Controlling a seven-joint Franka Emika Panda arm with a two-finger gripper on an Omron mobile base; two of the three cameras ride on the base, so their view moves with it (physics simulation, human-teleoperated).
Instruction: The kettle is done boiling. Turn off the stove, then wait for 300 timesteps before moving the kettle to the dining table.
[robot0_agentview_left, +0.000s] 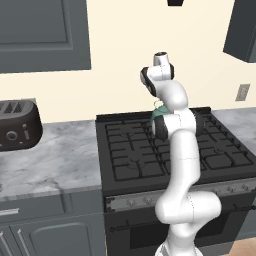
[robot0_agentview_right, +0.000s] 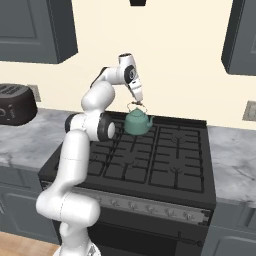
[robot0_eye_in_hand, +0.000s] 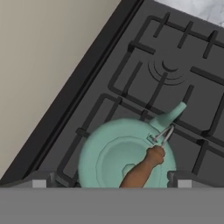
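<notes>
The teal kettle (robot0_agentview_right: 136, 123) stands on a back burner of the black stove (robot0_agentview_right: 165, 160). From the left base view the kettle (robot0_agentview_left: 156, 114) is mostly hidden behind my arm, with the stove (robot0_agentview_left: 130, 155) around it. My gripper (robot0_agentview_right: 138, 103) hangs just above the kettle's wire handle, its jaws open. In the hand view the kettle (robot0_eye_in_hand: 109, 157) lies right below, its brown handle top between the two spread fingertips (robot0_eye_in_hand: 43, 181), and my gripper (robot0_eye_in_hand: 111, 181) holds nothing. The silver knob strip (robot0_agentview_right: 150, 209) runs along the stove front. The dining table is out of view.
A dark toaster (robot0_agentview_left: 17, 125) sits on the marble counter (robot0_agentview_left: 55, 160) left of the stove. More marble counter (robot0_agentview_right: 235, 155) lies to the right. Grey wall cabinets (robot0_agentview_left: 42, 32) hang above, and the cream wall (robot0_eye_in_hand: 39, 57) stands close behind the kettle.
</notes>
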